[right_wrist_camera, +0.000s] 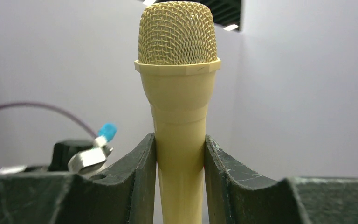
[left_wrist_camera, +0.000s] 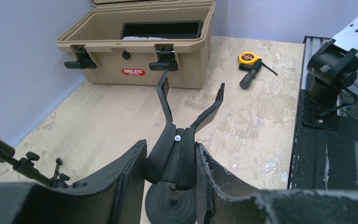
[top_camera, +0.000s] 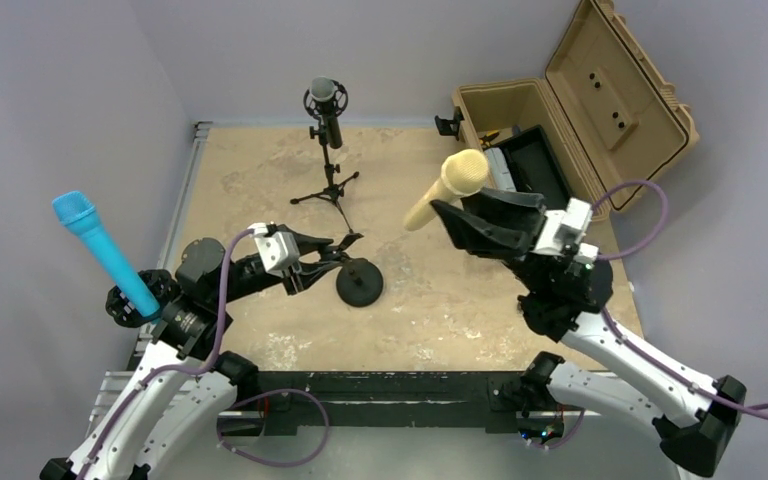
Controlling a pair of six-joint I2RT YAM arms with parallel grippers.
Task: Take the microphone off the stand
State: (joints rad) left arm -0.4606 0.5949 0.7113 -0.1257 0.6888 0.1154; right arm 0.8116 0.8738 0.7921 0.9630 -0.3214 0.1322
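Observation:
The cream microphone is held in the air over the right half of the table, head tilted up, clear of its stand. My right gripper is shut on its handle; in the right wrist view both fingers press the handle below the mesh head. The small black stand with a round base stands mid-table. Its forked clip is empty, prongs pointing up. My left gripper is shut on that clip, one finger on each side, above the base.
An open tan case stands at the back right, also in the left wrist view. A yellow tape measure and a black tool lie beside it. A black microphone on a tripod stands at the back. A blue microphone rises at the left.

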